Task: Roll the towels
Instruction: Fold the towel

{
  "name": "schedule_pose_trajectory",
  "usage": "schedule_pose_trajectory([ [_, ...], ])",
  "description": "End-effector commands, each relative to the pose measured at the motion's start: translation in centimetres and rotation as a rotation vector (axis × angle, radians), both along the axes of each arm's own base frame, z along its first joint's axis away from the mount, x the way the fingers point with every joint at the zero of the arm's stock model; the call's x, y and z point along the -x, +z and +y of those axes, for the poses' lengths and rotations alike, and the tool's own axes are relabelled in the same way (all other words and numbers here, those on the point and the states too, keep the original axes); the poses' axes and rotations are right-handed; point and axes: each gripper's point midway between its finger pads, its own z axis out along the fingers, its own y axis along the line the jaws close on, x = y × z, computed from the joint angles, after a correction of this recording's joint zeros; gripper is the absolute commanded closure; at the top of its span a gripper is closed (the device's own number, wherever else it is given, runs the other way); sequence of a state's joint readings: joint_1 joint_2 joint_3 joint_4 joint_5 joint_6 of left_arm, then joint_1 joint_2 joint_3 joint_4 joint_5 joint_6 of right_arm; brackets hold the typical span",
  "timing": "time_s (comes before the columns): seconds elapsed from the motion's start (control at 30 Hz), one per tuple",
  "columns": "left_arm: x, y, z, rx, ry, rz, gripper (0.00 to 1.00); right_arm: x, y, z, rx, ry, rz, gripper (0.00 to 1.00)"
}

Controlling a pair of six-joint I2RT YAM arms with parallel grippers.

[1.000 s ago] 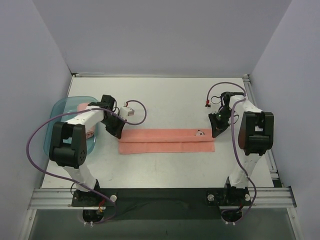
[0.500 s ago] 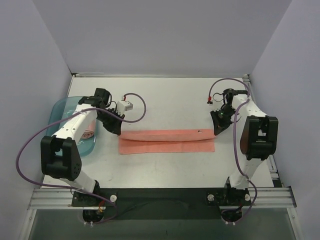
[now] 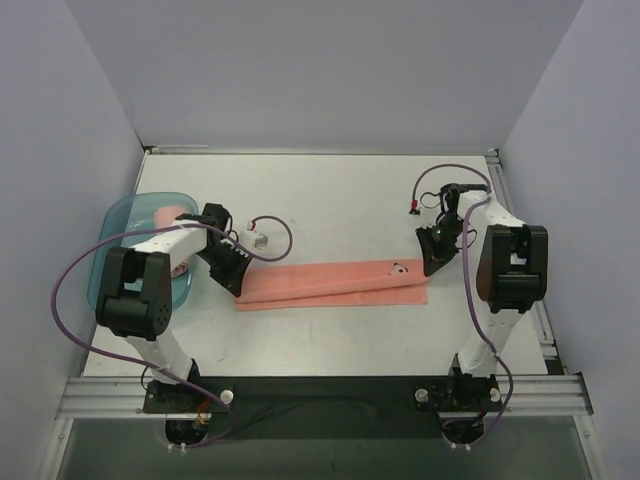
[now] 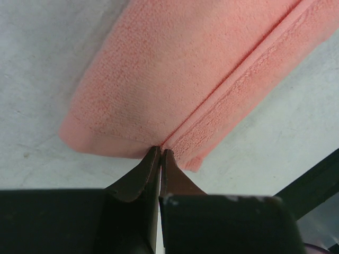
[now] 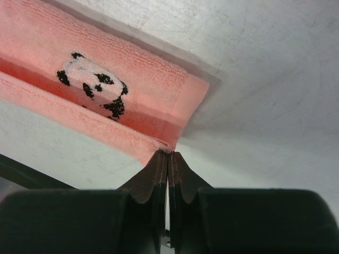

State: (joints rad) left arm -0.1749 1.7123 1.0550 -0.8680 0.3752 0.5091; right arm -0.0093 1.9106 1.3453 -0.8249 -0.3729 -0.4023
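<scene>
White, faintly scuffed tabletop [image 3: 330, 200] is filling the enclosure, and we are noting plain pale lavender walls [image 3: 330, 70] standing on three sides of it.

We are observing a long salmon-pink fabric towel [image 3: 330, 282], folded lengthwise into a narrow strip. It is lying across the middle of the table and running from left to right, with its left end sitting slightly nearer the arm bases than its right end.

We are recording that the left gripper [image 3: 236, 288] is bearing down on the left end of the towel. In the left wrist view its two black fingers are pressing almost together, pinching the cloth at the seam where the folded layers are meeting.

We are recording that the right gripper [image 3: 429, 268] is doing likewise at the right end. Its fingers are clamping tight on the near corner of the fold, and the upper layer is arching up a little there, showing a darker crease underneath. A small black-and-white panda patch [image 5: 92, 87] is sitting on the top layer close to that gripped end.

At the far left we are noting a translucent teal plastic tray [image 3: 118, 215] resting on the table, partly under the left arm. Some pink cloth [image 3: 168, 214] is lying inside it. The arm is covering much of it, so we are unable to tell its shape or how many pieces there are.
</scene>
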Motion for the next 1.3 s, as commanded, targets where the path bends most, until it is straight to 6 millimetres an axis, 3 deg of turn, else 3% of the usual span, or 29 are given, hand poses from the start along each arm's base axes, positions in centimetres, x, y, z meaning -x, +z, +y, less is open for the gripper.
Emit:
schedule_pose_trajectory([
  [0.0, -2.3, -0.3, 0.7, -0.039, 0.029, -0.076, 1.0, 1.2, -0.3, -0.7, 0.029, 0.011, 0.041, 1.0],
  [0.23, -3.5, 1.0, 0.4, -0.029, 0.02, -0.112, 1.0, 0.3, 0.6, -0.6, 0.023, 0.001, 0.001, 1.0],
  [0.53, -8.9, 8.6, -0.6, 0.047, 0.047, -0.299, 1.0, -2.8, 4.4, -0.3, 0.005, -0.015, -0.11, 1.0],
  [0.8, -9.9, 12.3, -1.0, 0.088, 0.058, -0.4, 1.0, -3.3, 6.0, -0.2, -0.022, -0.024, -0.162, 1.0],
  [0.93, -9.2, 11.4, -0.9, 0.084, 0.041, -0.382, 1.0, -3.1, 5.7, -0.1, -0.027, -0.019, -0.147, 1.0],
  [1.1, -6.0, 8.8, -0.4, 0.066, 0.002, -0.306, 1.0, -1.6, 4.6, -0.4, -0.012, 0.004, -0.108, 1.0],
  [1.27, -4.1, 7.6, 0.4, 0.037, -0.051, -0.264, 1.0, -0.5, 4.6, -0.6, -0.007, 0.027, -0.105, 1.0],
])
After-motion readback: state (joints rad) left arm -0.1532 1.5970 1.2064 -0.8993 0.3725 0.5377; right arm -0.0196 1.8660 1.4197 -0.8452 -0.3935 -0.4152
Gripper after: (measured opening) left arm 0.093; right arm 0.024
